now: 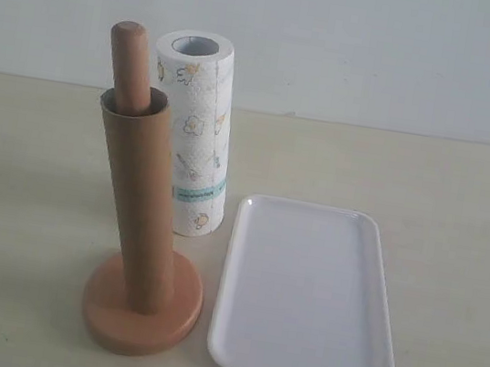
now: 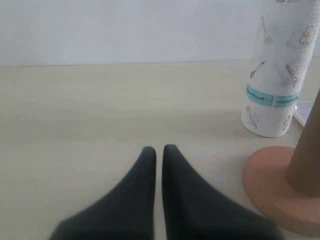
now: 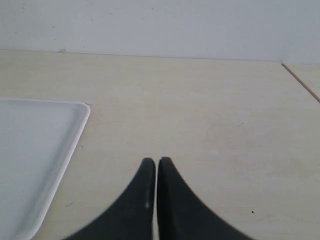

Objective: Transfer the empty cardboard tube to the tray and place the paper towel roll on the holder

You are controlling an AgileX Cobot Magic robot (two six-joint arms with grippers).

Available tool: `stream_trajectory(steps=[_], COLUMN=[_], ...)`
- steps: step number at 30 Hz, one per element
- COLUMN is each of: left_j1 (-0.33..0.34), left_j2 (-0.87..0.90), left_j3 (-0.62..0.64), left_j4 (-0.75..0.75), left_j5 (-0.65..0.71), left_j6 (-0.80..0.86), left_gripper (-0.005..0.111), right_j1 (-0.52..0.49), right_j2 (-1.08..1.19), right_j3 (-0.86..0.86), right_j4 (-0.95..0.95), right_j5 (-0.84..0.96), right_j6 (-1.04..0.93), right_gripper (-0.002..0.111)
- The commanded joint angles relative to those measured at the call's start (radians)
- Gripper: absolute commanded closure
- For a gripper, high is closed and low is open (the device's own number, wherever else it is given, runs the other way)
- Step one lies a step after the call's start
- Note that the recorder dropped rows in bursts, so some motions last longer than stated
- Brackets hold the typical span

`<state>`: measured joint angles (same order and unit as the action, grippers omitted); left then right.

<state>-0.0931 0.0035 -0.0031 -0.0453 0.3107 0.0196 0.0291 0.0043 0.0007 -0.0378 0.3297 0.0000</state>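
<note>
Plain brown hollow cardboard tube [image 1: 137, 195] stands upright, sleeved over the post of the orange-brown wooden holder [image 1: 118, 323], so I judge the lift runs along that axis. My left gripper [image 2: 159, 150] is nearer; the right gripper [image 3: 153, 162] is beside the flat white tray [image 3: 75, 142]. Both finger pairs nearly touching, empty.

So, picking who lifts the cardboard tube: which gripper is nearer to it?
Left. The left gripper is near the holder base that the cardboard tube stands on; the right gripper is beside the tray, farther away.
</note>
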Motion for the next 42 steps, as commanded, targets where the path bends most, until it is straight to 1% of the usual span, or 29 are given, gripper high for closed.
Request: stream_trajectory(steps=[1,30,32,33,35,36,38,39,40,41,42], left_j1=[0.003,0.003,0.003,0.003,0.003,0.003,0.003,0.003,0.003,0.003,0.003], left_j2=[-0.004,-0.004,-0.004,-0.004,-0.004,-0.004,-0.004,-0.004,-0.004,-0.004,-0.004], left_j3=[0.003,0.003,0.003,0.003,0.003,0.003,0.003,0.003,0.003,0.003,0.003], left_j4=[0.001,0.001,0.001,0.001,0.001,0.001,0.001,0.001,0.001,0.001,0.001], left_j5=[-0.001,-0.001,-0.001,-0.001,-0.001,-0.001,-0.001,-0.001,-0.001,-0.001,-0.001], left_j6=[-0.011,-0.011,-0.011,-0.011,-0.011,-0.011,-0.011,-0.011,-0.011,-0.011,-0.011], left_gripper=[0.103,0.103,0.103,0.103,0.103,0.103,0.103,0.103,0.103,0.103,0.103], right_j1=[-0.008,-0.008,-0.008,-0.008,-0.008,-0.008,-0.008,-0.008,-0.008,-0.008,-0.008], right_j2=[-0.004,-0.004,-0.004,-0.004,-0.004,-0.004,-0.004,-0.004,-0.004,-0.004,-0.004], right_j3=[-0.001,-0.001,-0.001,-0.001,-0.001,-0.001,-0.001,-0.001,-0.001,-0.001,-0.001], right_j4=[0.002,0.002,-0.019,-0.065,-0.08,-0.08,-0.07,-0.07,-0.07,-0.07,-0.07], right_j5=[-0.007,-0.007,-0.019,-0.057,-0.107,-0.148,-0.291,-0.393,-0.556,-0.679,-0.761], right_j6=[0.0,0.0,-0.034,-0.123,-0.194,-0.203,-0.157,-0.125,-0.062,-0.007,0.012], right_gripper=[0.107,0.107,0.107,0.107,0.107,0.107,0.107,0.107,0.107,0.107,0.107])
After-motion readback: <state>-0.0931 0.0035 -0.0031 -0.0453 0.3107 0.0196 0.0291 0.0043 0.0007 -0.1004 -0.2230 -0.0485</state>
